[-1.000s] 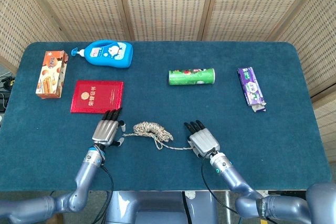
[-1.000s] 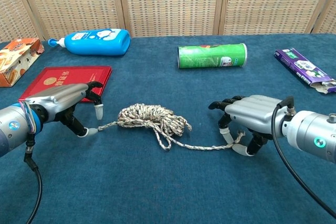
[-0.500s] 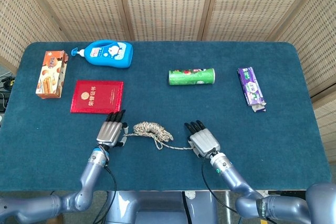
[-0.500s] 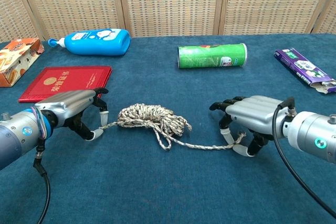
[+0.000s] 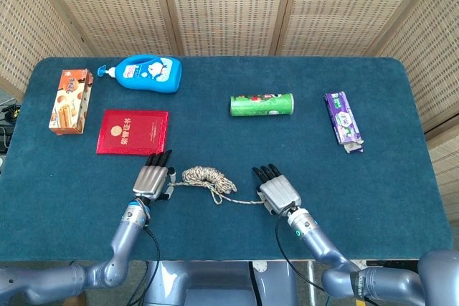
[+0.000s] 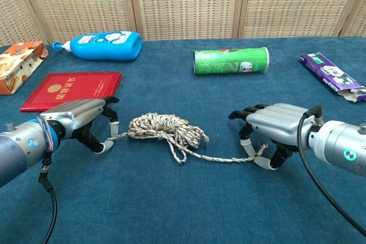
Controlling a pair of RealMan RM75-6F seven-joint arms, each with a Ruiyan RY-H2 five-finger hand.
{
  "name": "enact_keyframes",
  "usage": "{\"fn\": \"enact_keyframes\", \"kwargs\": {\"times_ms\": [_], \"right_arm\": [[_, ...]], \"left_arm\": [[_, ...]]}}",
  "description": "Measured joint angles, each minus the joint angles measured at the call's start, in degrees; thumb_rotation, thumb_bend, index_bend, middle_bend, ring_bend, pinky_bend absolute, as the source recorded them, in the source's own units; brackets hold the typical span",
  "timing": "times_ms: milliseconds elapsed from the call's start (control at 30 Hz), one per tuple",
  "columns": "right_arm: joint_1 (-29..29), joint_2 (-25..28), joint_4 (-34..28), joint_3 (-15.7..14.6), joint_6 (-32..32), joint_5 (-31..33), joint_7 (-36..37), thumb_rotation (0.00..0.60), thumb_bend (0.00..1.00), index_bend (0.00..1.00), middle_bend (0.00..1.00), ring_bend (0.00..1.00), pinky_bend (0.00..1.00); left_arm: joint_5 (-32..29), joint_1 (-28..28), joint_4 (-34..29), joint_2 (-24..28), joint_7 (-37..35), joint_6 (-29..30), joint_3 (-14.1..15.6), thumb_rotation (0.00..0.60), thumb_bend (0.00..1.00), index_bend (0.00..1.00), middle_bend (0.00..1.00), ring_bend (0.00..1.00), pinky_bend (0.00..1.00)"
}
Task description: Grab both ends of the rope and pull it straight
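Lying bunched at the table centre, the rope [image 6: 166, 130] has its ends pinched by the left hand [image 6: 83, 121] at 9 o'clock and the right hand [image 6: 269, 132] at 3 o'clock.

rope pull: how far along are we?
Done: both hands are at the rope ends. The left hand has its fingers around the left end, and the right hand is curled over the right end. In hand: securing those grips. Left: the whole pull. The rope's middle lies in a coiled bundle on the blue table, with a short strand running left and a slack strand running right.
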Motion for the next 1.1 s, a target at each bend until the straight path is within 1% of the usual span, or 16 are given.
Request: {"fn": "enact_keyframes", "kwargs": {"times_ms": [300,633,800,1100], "right_arm": [[-0.01,0.00,0.02,0.01,0.03,-0.02,0.12,0.600,0.43,0.61,0.03,0.00,0.00],[0.05,-0.03,0.09,0.00,-0.05,0.12,0.03,0.600,0.43,0.62,0.03,0.00,0.00],[0.11,0.09,-0.20,0.07,0.01,0.15,-0.10,0.600,0.43,0.61,0.03,0.00,0.00],[0.15,0.65,-0.58,0.46,0.48,0.13,-0.05,0.600,0.43,0.62,0.04,0.00,0.00]], "left_arm": [[0.27,-0.21,0.45,-0.21,-0.74,0.23,0.36,0.600,0.41,0.57,0.00,0.00,0.00],[0.37,-0.51,0.59,-0.70,-0.21,1.23,0.54,0.600,0.46,0.66,0.00,0.00,0.00],[0.27,-0.65,0.60,-0.79,0.32,2.07,0.37,0.600,0.47,0.69,0.00,0.00,0.00],[0.29,-0.77,0.27,1.02,0.43,2.84,-0.34,0.600,0.48,0.76,0.00,0.00,0.00]]}}
